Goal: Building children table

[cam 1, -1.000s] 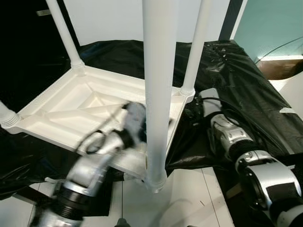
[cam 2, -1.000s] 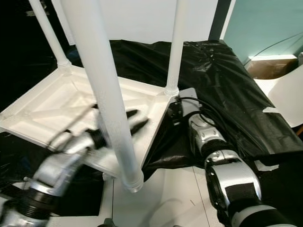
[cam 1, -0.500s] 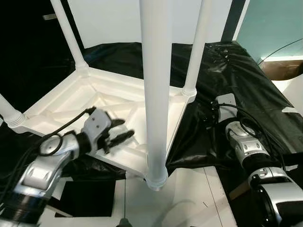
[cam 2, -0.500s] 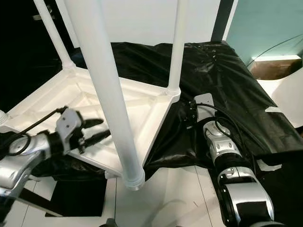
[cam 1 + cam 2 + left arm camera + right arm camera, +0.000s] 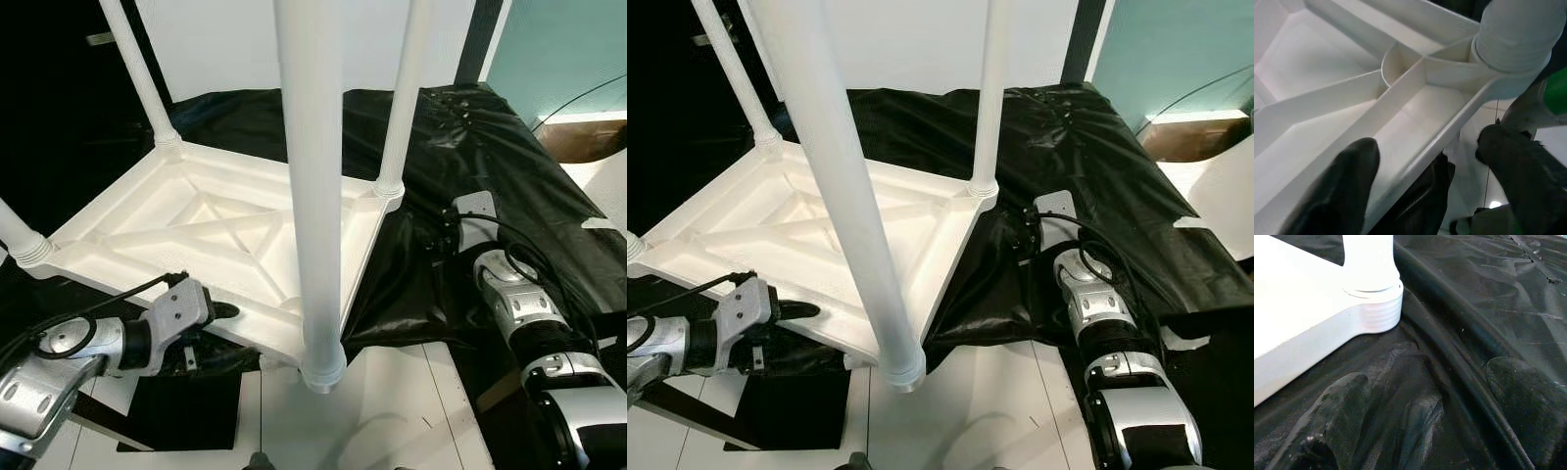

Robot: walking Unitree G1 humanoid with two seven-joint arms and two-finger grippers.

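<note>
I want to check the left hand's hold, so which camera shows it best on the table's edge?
The left wrist view: the left hand is open, its fingers straddling the table's rim near a leg socket. The eye views show that hand at the near edge, its fingers mostly hidden.

The upturned table point(image 5: 211, 230) and its legs point(image 5: 312, 186) look like smooth white plastic with a soft sheen. Under the table lies a crinkled, glossy black plastic sheet point(image 5: 470, 147). Beside the table, both arms point(image 5: 509, 304) are shiny silver metal; the fingers point(image 5: 1337, 196) are matt black.
</note>
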